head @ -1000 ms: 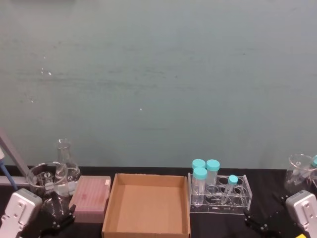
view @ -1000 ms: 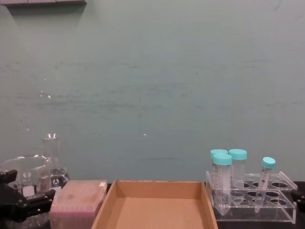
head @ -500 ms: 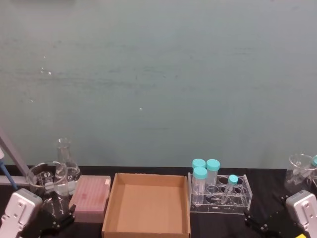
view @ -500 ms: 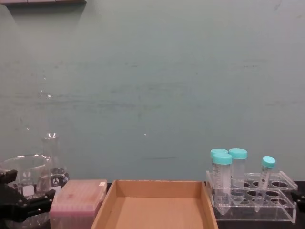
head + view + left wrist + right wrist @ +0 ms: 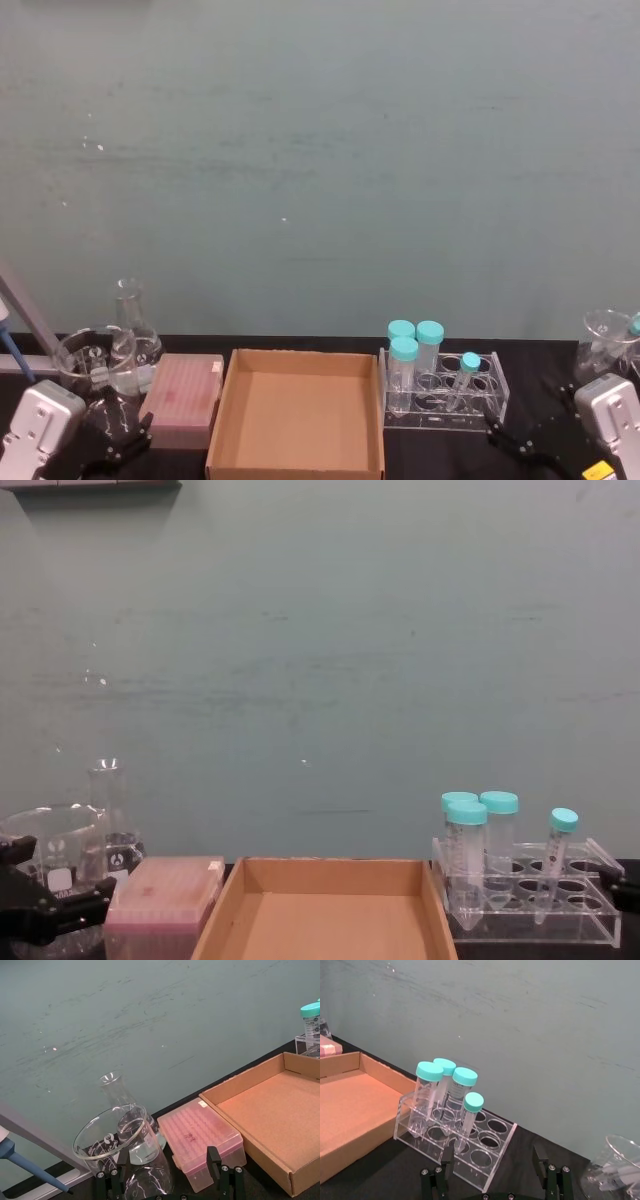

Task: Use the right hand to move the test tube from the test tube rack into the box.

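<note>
The slim test tube (image 5: 467,377) with a small teal cap leans in a front hole of the clear test tube rack (image 5: 445,408), beside three wide teal-capped tubes (image 5: 405,362). In the right wrist view the test tube (image 5: 465,1125) stands in the rack (image 5: 487,1152) just beyond my right gripper (image 5: 492,1180), which is open and holds nothing. From the head, the right gripper (image 5: 528,428) sits low at the rack's right front. The brown cardboard box (image 5: 300,410) lies left of the rack. My left gripper (image 5: 165,1182) rests open at the near left.
A pink tip box (image 5: 185,398) sits left of the cardboard box, with a glass beaker (image 5: 90,365) and a conical flask (image 5: 132,325) to its left. Another beaker (image 5: 605,345) stands at the far right. A teal wall backs the table.
My right gripper has shifted slightly forward and left, toward the rack. The tubes, the box and the left arm have not moved.
</note>
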Tool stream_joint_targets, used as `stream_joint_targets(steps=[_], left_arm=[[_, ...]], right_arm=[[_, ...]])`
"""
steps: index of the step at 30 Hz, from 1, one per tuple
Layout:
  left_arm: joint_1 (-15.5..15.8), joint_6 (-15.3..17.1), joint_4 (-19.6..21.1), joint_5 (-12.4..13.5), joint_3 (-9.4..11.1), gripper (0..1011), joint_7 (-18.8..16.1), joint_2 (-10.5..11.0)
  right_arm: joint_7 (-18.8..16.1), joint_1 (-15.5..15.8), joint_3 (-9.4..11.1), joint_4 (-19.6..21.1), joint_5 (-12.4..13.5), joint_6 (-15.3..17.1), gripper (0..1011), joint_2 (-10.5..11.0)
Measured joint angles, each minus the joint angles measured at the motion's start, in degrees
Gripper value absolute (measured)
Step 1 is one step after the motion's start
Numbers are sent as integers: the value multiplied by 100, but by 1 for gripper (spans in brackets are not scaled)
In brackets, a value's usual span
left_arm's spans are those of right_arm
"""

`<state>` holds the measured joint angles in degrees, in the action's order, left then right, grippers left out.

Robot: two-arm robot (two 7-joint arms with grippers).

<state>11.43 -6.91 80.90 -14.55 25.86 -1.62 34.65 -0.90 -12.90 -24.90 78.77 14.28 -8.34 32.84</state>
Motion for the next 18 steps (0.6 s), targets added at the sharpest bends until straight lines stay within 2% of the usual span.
stream_joint_targets(steps=[9,18], left_arm=[[0,0,0,0,0,1000,0,0],[0,0,0,0,0,1000,0,0]], right_arm=[[-351,-354,33,-438,1,-184,1002,-284],[-852,-844,92,-1164,179,-378,1003,-689]])
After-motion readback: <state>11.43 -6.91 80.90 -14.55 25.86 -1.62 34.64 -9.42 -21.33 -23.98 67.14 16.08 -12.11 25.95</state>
